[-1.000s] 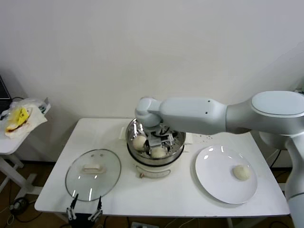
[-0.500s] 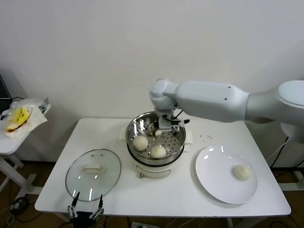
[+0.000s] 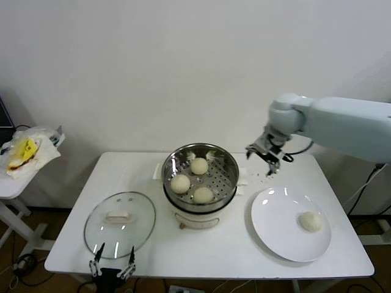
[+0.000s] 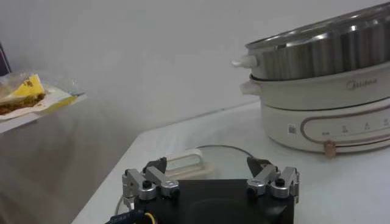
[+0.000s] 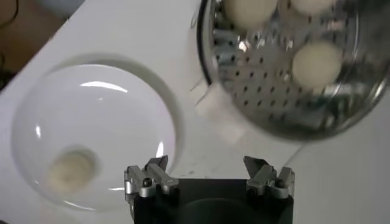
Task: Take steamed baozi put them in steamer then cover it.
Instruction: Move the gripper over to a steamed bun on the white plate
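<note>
Task looked roughly three-quarters through: the steamer (image 3: 200, 177) sat mid-table (image 3: 232, 256) with three steamed baozi (image 3: 199, 165) inside on its perforated floor, and a fourth baozi (image 3: 311, 221) was left on the white plate (image 3: 275, 232) to the steamer's right. The cover (image 3: 120, 223) lay flat on the table to the steamer's left, not yet on, so what remained, by my read, was one more bun and then the lid. The right gripper (image 3: 264, 160) hung in the air between the steamer and the plate, jaws wide and holding nothing. The left gripper (image 3: 111, 267) sat parked at the table's near edge in front of the cover, jaws wide too, empty. Head view gave the whole layout and bun count. Right wrist view added a top-down look at the plate (image 5: 36, 122) with the last bun (image 5: 72, 169) beside the steamer rim (image 5: 207, 67), plus its own spread fingers (image 5: 149, 179). Left wrist view showed the steamer's white pot base (image 4: 317, 115) side-on and the cover handle (image 4: 183, 162) just beyond its fingers (image 4: 146, 182); no buns visible there.
</note>
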Robot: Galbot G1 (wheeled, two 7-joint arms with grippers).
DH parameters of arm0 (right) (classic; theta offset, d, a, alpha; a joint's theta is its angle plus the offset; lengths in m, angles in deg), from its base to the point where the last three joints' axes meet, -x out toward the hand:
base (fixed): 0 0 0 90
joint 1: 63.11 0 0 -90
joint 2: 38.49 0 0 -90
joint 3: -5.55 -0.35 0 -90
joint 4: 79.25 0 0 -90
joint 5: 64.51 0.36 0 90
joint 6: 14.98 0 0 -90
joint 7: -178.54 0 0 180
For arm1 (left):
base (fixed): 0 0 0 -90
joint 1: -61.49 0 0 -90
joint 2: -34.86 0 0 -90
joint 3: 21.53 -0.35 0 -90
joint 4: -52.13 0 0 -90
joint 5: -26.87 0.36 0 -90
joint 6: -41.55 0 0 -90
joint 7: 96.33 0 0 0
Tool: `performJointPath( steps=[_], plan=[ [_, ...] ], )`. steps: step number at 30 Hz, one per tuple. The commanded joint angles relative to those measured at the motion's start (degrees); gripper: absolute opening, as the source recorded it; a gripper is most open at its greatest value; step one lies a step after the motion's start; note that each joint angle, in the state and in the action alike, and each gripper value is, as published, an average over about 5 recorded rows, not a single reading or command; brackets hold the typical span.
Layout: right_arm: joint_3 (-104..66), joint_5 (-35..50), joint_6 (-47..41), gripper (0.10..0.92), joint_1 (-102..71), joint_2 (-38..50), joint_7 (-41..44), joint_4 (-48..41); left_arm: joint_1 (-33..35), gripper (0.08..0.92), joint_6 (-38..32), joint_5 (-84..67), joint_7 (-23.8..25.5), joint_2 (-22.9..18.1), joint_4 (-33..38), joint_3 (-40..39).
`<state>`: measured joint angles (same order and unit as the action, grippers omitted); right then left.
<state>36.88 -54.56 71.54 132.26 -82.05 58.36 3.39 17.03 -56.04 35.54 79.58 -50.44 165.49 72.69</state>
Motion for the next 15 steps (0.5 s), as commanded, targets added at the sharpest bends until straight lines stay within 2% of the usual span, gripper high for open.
performJointPath(
  steps=[1, 8, 15],
  plan=[
    [-11.2, -1.7, -12.0, 0.823, -18.7, 20.2, 1.2, -1.2, -0.3, 0.823, 1.0, -0.1, 0.1, -0.1, 1.8, 0.2],
    [-28.3, -12.5, -9.2, 0.823, -38.6, 21.1, 4.0, -6.4, -0.2, 0.823, 1.4, 0.4, 0.2, -0.3, 1.8, 0.4],
    [-35.5, -15.3, -8.2, 0.823, -46.6, 18.6, 3.1, -11.0, -0.4, 0.823, 1.8, 1.4, 0.1, -0.7, 1.5, 0.4]
  ],
)
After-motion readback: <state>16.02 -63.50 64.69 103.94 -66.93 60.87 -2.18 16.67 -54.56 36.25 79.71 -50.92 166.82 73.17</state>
